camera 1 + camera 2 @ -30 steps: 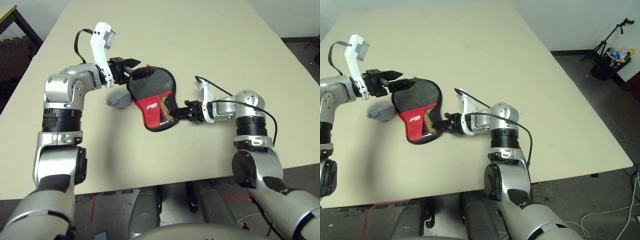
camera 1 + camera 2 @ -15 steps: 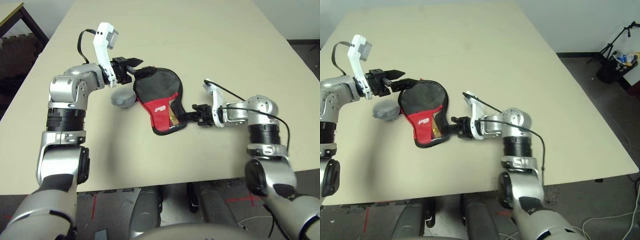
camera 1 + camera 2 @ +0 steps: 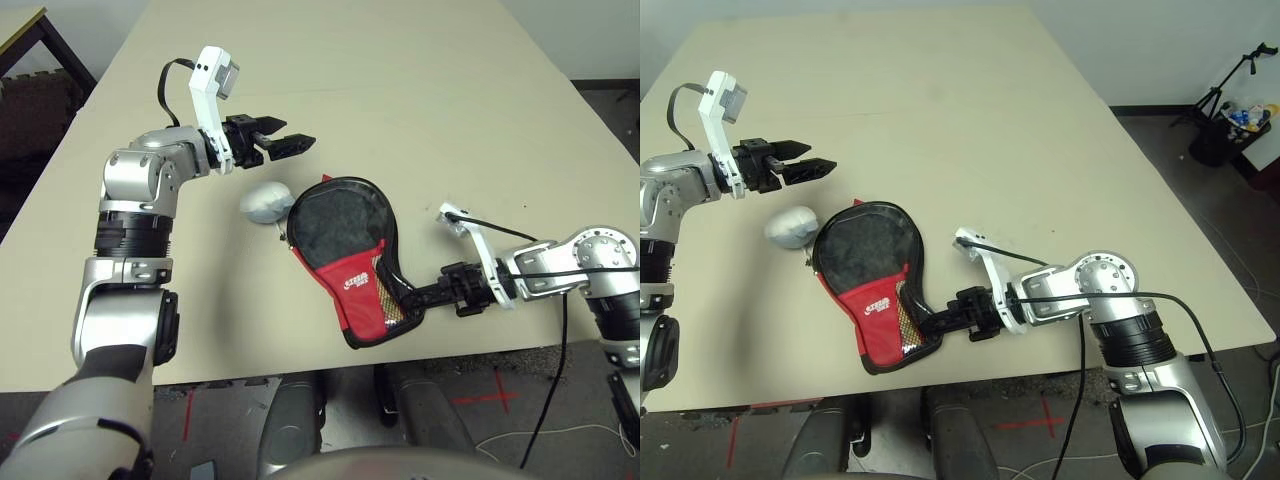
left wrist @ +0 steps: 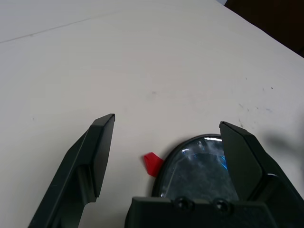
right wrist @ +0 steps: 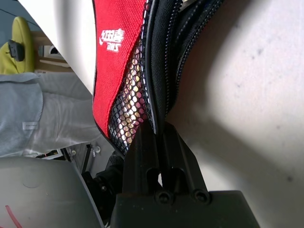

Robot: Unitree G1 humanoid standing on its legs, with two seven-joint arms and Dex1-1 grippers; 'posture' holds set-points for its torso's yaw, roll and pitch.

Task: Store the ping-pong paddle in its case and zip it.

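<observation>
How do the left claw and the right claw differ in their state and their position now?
The left claw is open and holds nothing; the right claw is shut on the case at its zipper edge. The left claw hangs above the table, apart from the case; the right claw sits low near the table's front edge. Both have black fingers.

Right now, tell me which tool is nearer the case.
Right. The right tool is shut on the case at its red end's rim; the left tool hovers open, apart, beyond its round end.
</observation>
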